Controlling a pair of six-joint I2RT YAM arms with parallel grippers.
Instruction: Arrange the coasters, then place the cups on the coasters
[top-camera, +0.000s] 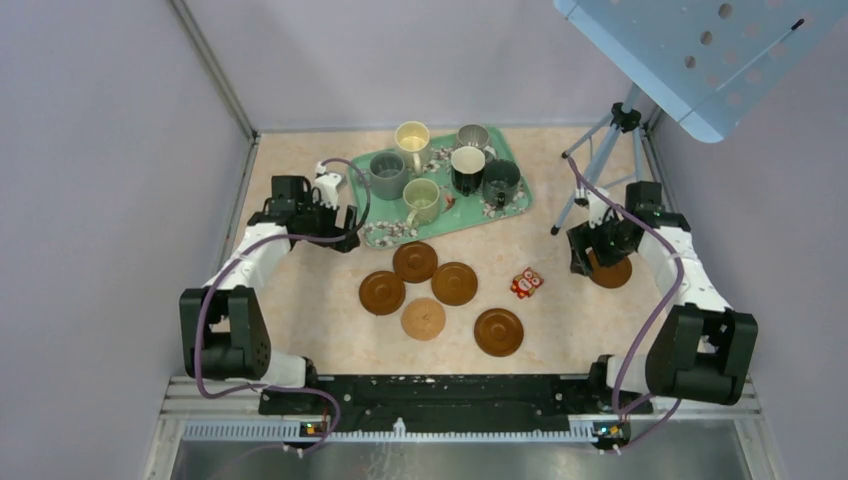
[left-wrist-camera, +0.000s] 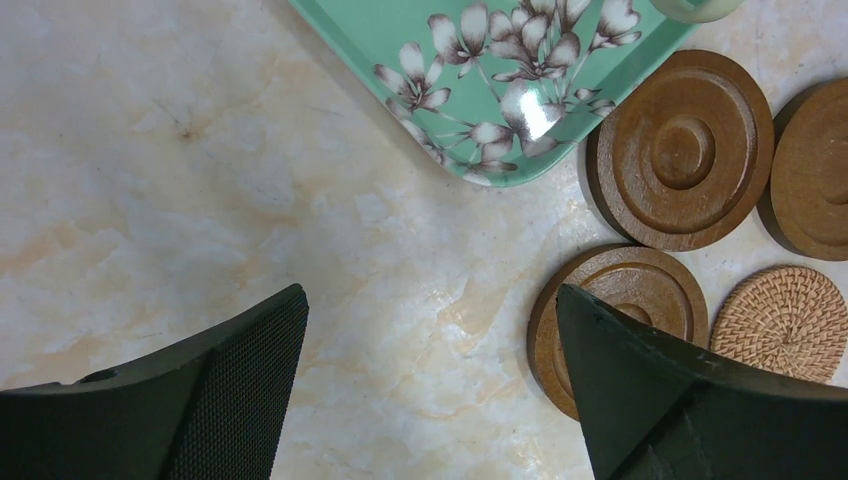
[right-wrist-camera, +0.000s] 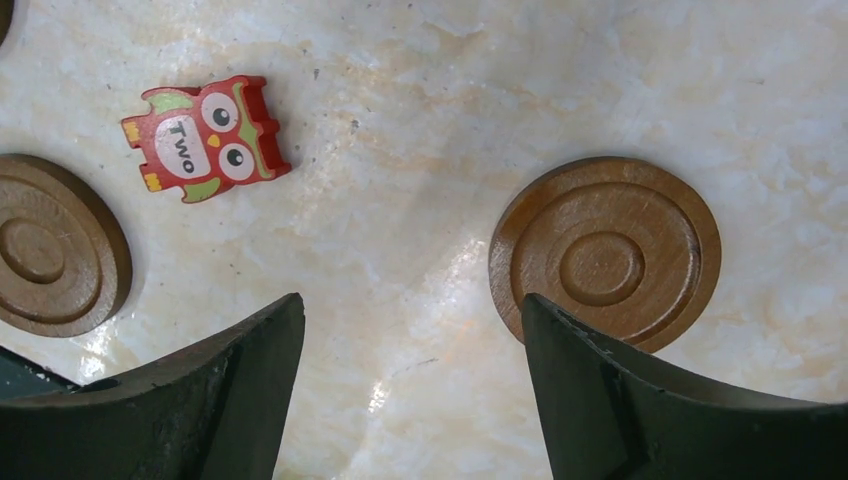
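Several brown coasters lie mid-table: one (top-camera: 415, 261) nearest the tray, others (top-camera: 382, 292) (top-camera: 454, 283) around it, a tan woven one (top-camera: 423, 319), and one (top-camera: 498, 331) nearer the front. Another coaster (top-camera: 610, 270) lies apart at the right, beside my open right gripper (top-camera: 590, 255). In the right wrist view that coaster (right-wrist-camera: 610, 250) lies flat just past the right finger of the empty gripper (right-wrist-camera: 410, 300). Several cups, among them cream-yellow (top-camera: 412, 140), black (top-camera: 467, 168) and pale green (top-camera: 423, 200), stand on the tray. My left gripper (left-wrist-camera: 430, 292) hangs open over bare table, its right finger over a coaster (left-wrist-camera: 620, 300).
The green floral tray (top-camera: 470, 218) sits at the back centre; its corner (left-wrist-camera: 450, 60) shows in the left wrist view. A red owl trinket (top-camera: 526, 283) (right-wrist-camera: 205, 135) lies between the coaster group and the right gripper. A tripod (top-camera: 600, 150) stands at the back right.
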